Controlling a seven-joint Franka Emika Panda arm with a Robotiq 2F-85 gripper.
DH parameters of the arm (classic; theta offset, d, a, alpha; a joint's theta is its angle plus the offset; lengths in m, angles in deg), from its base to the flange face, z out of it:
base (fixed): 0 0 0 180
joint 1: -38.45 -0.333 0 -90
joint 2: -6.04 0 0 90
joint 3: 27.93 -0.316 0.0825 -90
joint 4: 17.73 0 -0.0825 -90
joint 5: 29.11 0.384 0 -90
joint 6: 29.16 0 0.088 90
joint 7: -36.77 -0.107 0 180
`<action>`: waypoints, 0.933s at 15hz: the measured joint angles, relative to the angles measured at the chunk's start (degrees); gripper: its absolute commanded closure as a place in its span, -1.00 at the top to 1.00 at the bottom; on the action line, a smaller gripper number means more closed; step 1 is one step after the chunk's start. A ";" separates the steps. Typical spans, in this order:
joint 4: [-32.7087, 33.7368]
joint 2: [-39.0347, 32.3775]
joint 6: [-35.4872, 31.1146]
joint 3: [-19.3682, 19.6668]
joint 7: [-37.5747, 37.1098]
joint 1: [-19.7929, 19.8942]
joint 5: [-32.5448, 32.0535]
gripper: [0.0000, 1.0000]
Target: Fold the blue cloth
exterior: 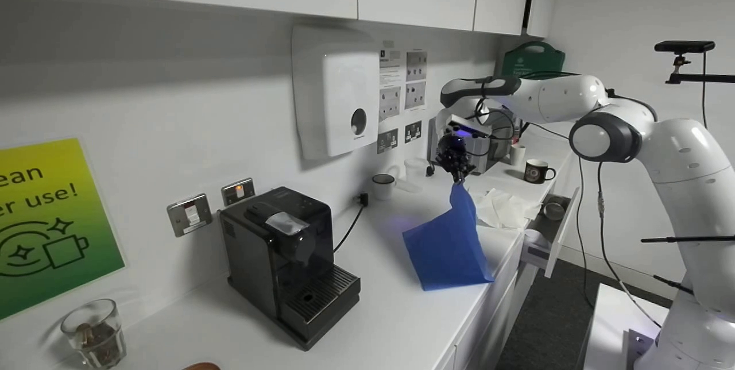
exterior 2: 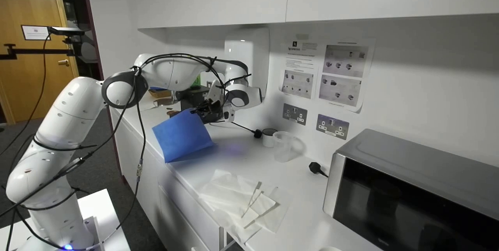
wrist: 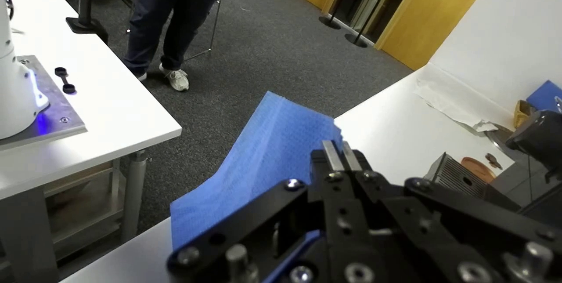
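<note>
My gripper [wrist: 339, 144] is squeezed tight on the top of the cloth [exterior: 445, 249]. I hold the cloth up, and it hangs down near the coffee machine [exterior: 258, 261]. Its low edge touches the counter [exterior: 396, 312]. Some white sheets [exterior 2: 243, 202] lie farther from the coffee machine than the cloth does. On that same side of the coffee machine stand a cup [exterior: 383, 187] and a clear jug [exterior 2: 283, 147]. The microwave [exterior 2: 409, 196] is on that side too, well apart from the coffee machine. A glass [exterior: 109, 318] stands near the coffee machine too, but on its other side.
</note>
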 measured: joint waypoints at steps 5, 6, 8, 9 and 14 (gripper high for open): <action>4.35 -2.79 1.34 -0.14 -2.41 0.03 0.83 -0.99; 5.33 -3.22 1.87 -0.17 -2.42 0.04 0.81 -0.99; 7.11 -3.77 3.56 -0.18 -2.40 0.07 0.55 -0.97; 7.71 -3.85 4.07 -0.18 -2.40 0.07 0.46 -0.97; 8.60 -4.21 4.50 -0.18 -2.40 0.10 0.41 -0.97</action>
